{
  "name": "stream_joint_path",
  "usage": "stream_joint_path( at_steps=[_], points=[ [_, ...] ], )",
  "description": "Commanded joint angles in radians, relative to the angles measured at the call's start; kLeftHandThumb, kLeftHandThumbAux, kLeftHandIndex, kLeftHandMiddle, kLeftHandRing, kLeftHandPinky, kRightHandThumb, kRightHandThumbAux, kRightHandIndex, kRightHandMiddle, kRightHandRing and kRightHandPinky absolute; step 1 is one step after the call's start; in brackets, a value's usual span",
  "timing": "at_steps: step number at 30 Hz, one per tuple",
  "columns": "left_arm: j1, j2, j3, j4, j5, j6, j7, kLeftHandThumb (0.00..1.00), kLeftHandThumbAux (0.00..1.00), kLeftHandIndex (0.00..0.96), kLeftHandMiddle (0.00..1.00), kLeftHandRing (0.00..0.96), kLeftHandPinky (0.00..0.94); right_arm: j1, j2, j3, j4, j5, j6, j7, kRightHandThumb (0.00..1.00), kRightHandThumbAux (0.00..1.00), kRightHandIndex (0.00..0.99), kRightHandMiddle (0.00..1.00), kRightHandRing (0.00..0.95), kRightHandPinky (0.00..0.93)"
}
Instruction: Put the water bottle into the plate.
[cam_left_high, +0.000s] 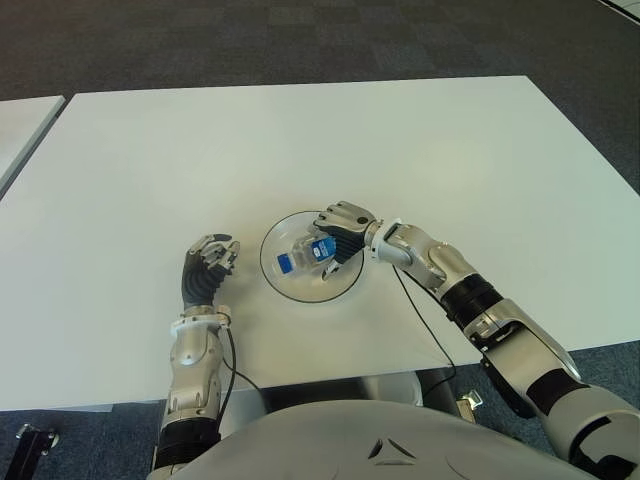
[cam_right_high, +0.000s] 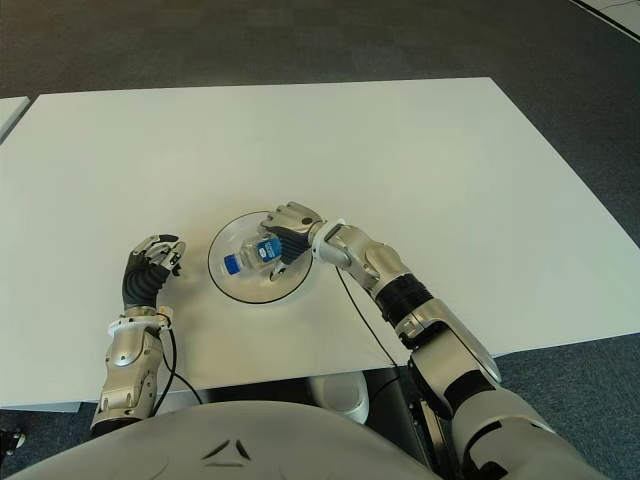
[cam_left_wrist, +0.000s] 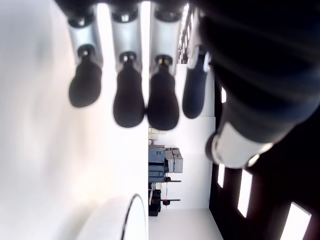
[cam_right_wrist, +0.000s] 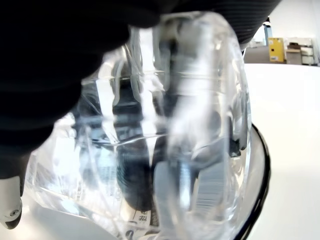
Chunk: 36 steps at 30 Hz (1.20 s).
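On a white table (cam_left_high: 300, 140), the robot's right hand (cam_left_high: 343, 232) has its fingers wrapped around a clear water bottle (cam_left_high: 306, 251) lying tilted inside the dark-rimmed plate (cam_left_high: 275, 278), while the left hand (cam_left_high: 205, 265) shows just left of the plate, fingers loosely curled and holding nothing.

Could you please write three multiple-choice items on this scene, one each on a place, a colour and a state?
1. Where is the water bottle?
A. over the plate
B. at the table's far edge
C. on the floor

2. What colour is the bottle's cap?
A. red
B. blue
C. yellow

3. What is the right hand doing?
A. hanging open
B. grasping the bottle
C. gripping the plate rim

Answers: 1 A, the bottle lies within the plate's rim; 2 B, the cap shows blue; 3 B, its fingers wrap the bottle, while the left hand beside the plate holds nothing.
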Motion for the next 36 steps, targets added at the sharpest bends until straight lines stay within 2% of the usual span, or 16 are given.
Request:
stream_joint_path(
  at_steps=[1,7,17,21,26,28,29,30,31,34,36],
  points=[
    [0.003,0.005,-0.004,0.009,0.004,-0.015,-0.012,0.702,0.72,0.434,0.728,0.715,0.715,-0.036,0.002,0.033,0.029,-0.062,0.031,-0.082,0.707,0.722,0.438,0.896,0.894,0.895],
    [0.008,0.002,-0.002,-0.003,-0.016,0.01,-0.022,0.701,0.721,0.434,0.727,0.714,0.709,-0.056,0.003,0.061,0.067,-0.092,0.04,-0.147,0.707,0.722,0.438,0.9,0.898,0.897],
    [0.006,0.009,-0.006,0.017,-0.014,-0.035,-0.037,0.701,0.721,0.433,0.735,0.723,0.732,-0.094,0.028,0.111,0.153,-0.119,0.046,-0.235,0.706,0.723,0.439,0.882,0.887,0.883],
    [0.006,0.009,-0.004,0.018,-0.023,-0.034,-0.048,0.7,0.721,0.433,0.739,0.727,0.734,-0.106,0.034,0.13,0.184,-0.115,0.032,-0.255,0.695,0.726,0.428,0.807,0.814,0.794],
    [0.008,0.008,-0.001,0.017,-0.029,-0.033,-0.051,0.7,0.721,0.433,0.741,0.729,0.735,-0.114,0.038,0.143,0.214,-0.088,0.011,-0.238,0.688,0.725,0.422,0.723,0.719,0.685],
    [0.008,0.006,0.001,0.015,-0.029,-0.026,-0.047,0.7,0.721,0.433,0.739,0.728,0.73,-0.114,0.044,0.145,0.233,-0.073,0.009,-0.214,0.683,0.726,0.416,0.641,0.636,0.607],
    [0.008,0.006,0.002,0.015,-0.027,-0.027,-0.046,0.7,0.721,0.433,0.738,0.727,0.728,-0.118,0.046,0.148,0.244,-0.064,0.004,-0.185,0.615,0.714,0.359,0.574,0.572,0.554],
    [0.009,0.007,0.002,0.016,-0.025,-0.029,-0.045,0.7,0.721,0.433,0.737,0.726,0.728,-0.121,0.046,0.151,0.251,-0.058,0.001,-0.164,0.493,0.696,0.242,0.417,0.42,0.425],
    [0.009,0.007,0.002,0.016,-0.024,-0.031,-0.046,0.701,0.721,0.433,0.736,0.725,0.727,-0.127,0.046,0.156,0.258,-0.052,-0.007,-0.138,0.413,0.685,0.166,0.316,0.322,0.341],
    [0.008,0.008,0.001,0.018,-0.025,-0.033,-0.048,0.701,0.721,0.433,0.736,0.726,0.73,-0.139,0.046,0.167,0.269,-0.041,-0.021,-0.098,0.299,0.664,0.054,0.147,0.155,0.191],
    [0.008,0.008,0.001,0.018,-0.026,-0.033,-0.05,0.701,0.721,0.433,0.736,0.727,0.73,-0.146,0.047,0.174,0.278,-0.033,-0.033,-0.077,0.259,0.648,0.027,0.077,0.087,0.125]
  ],
)
